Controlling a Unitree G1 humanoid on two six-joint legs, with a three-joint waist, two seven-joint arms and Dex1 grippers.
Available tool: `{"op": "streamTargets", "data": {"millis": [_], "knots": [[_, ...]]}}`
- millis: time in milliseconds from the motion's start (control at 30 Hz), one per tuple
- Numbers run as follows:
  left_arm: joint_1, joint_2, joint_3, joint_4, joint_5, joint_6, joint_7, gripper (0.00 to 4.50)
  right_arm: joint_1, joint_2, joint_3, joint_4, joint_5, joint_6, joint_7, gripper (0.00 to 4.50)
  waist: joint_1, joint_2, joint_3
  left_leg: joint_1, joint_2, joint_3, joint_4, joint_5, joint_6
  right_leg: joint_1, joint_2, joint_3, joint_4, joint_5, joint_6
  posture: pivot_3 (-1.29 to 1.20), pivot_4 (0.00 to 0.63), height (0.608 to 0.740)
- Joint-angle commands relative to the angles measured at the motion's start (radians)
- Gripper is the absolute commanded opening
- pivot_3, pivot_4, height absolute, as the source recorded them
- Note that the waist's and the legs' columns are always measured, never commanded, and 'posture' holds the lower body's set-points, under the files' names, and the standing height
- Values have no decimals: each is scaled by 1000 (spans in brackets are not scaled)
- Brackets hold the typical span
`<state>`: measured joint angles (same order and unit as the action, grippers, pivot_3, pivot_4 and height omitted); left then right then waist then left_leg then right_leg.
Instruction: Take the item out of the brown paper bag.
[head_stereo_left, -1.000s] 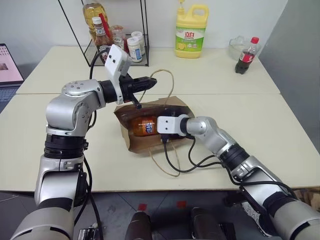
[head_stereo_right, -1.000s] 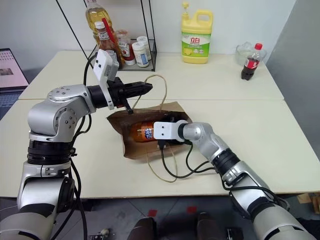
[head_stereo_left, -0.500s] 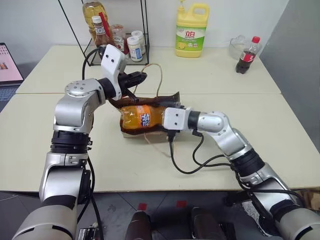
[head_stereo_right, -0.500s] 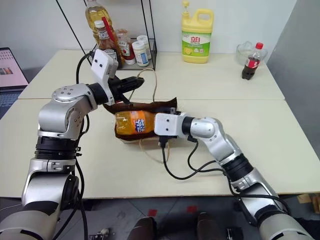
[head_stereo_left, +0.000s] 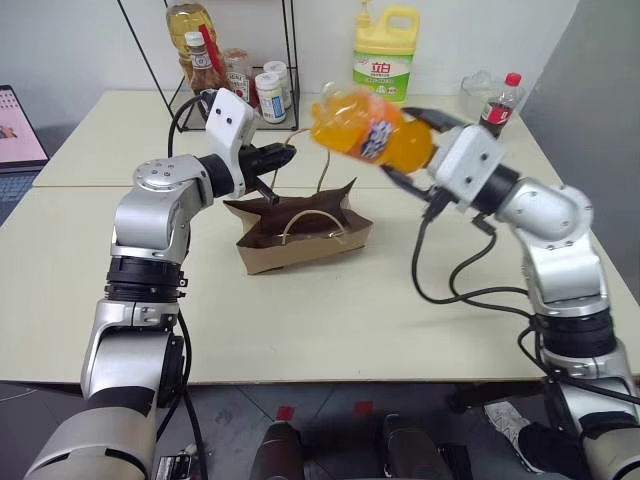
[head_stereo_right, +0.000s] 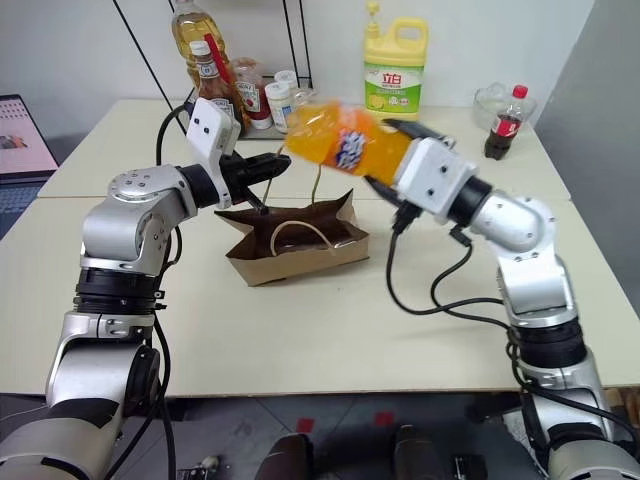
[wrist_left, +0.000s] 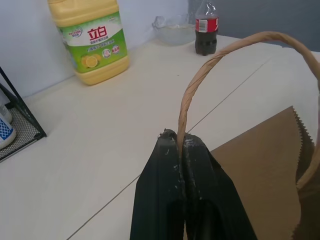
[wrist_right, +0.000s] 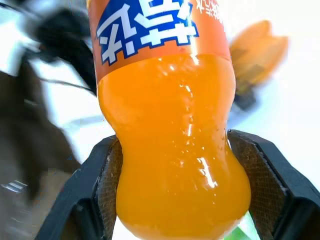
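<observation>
The item, in fact an orange soda bottle (head_stereo_left: 368, 135) with a blue-and-white label, lies on its side in the air between the fingers of the right gripper (head_stereo_left: 412, 148), clear of the brown paper bag (head_stereo_left: 300, 232) and above and to the right of it. The two black fingers (wrist_right: 97, 185) clasp the bottle's rounded upper body from both sides, spread wide around it; its label end sticks out well past the fingertips. The left gripper (wrist_left: 181, 142) is pinched tight on one cord handle (wrist_left: 210, 65), holding the bag's mouth up.

Judgement: the bottle is out, and setting it down remains. Because most of its length hangs beyond the fingers, it may tip or slide, so keep the clasp firm, carry it away from the bag and the yellow detergent jug (head_stereo_left: 383, 60) behind, and lower it onto bare table (head_stereo_left: 330, 320) before letting go.
</observation>
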<state>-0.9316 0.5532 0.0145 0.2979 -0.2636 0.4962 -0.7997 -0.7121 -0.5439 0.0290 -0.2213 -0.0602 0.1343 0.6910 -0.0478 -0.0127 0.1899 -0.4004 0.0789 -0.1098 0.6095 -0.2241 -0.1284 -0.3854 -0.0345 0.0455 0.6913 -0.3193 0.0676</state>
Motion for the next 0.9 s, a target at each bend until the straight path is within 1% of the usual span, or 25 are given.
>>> {"op": "streamTargets", "data": {"millis": [33,167,267,367,500,700,733,767,833,900], "knots": [[-22,3,7,-2,3,-22,-8,0,32,-80,-65,5,-30,83,-23,2902,0,0,0,0,0,0,0,0,0,0,0,0,0,0,0,0,150,740],[-25,-1,2,9,5,-32,-12,0,109,-182,-69,85,-49,110,-2,2902,3,0,0,0,0,0,0,0,0,0,0,0,-1,0,0,0,150,740],[-33,-7,-2,24,10,-45,-14,0,199,-243,-69,174,-24,209,54,2902,6,0,0,-1,0,1,0,0,0,0,0,1,-2,0,0,0,150,740],[-37,-10,-3,32,13,-51,-17,0,223,-242,-58,204,22,301,90,2902,6,1,1,-1,0,1,0,0,0,0,0,1,-2,0,0,0,150,740],[-39,-15,-5,39,13,-55,-23,0,219,-248,4,273,9,308,129,2902,-11,2,1,0,0,2,0,0,0,0,0,2,-1,0,0,0,150,740],[-49,-16,-6,42,18,-54,-29,0,157,-230,56,354,9,345,162,2902,-11,2,1,0,0,2,0,0,0,0,0,2,-2,0,0,0,150,740],[-50,-14,-6,41,18,-54,-31,0,154,-234,65,365,4,335,167,3613,-11,1,1,0,0,2,0,0,0,0,0,1,-2,0,0,0,150,740],[-49,-12,-6,39,19,-53,-33,0,152,-235,68,376,0,327,165,3944,-11,1,1,0,0,2,0,0,0,0,0,1,-2,0,0,0,150,740],[-46,-8,-4,32,20,-51,-35,0,155,-240,68,378,2,318,167,4466,-10,2,1,0,0,2,0,0,0,0,0,1,-2,0,0,0,150,740],[-45,-4,-1,28,21,-50,-37,0,159,-242,50,349,21,325,170,4466,-9,2,1,0,0,2,0,0,0,0,0,1,-2,0,0,0,150,740]]}}
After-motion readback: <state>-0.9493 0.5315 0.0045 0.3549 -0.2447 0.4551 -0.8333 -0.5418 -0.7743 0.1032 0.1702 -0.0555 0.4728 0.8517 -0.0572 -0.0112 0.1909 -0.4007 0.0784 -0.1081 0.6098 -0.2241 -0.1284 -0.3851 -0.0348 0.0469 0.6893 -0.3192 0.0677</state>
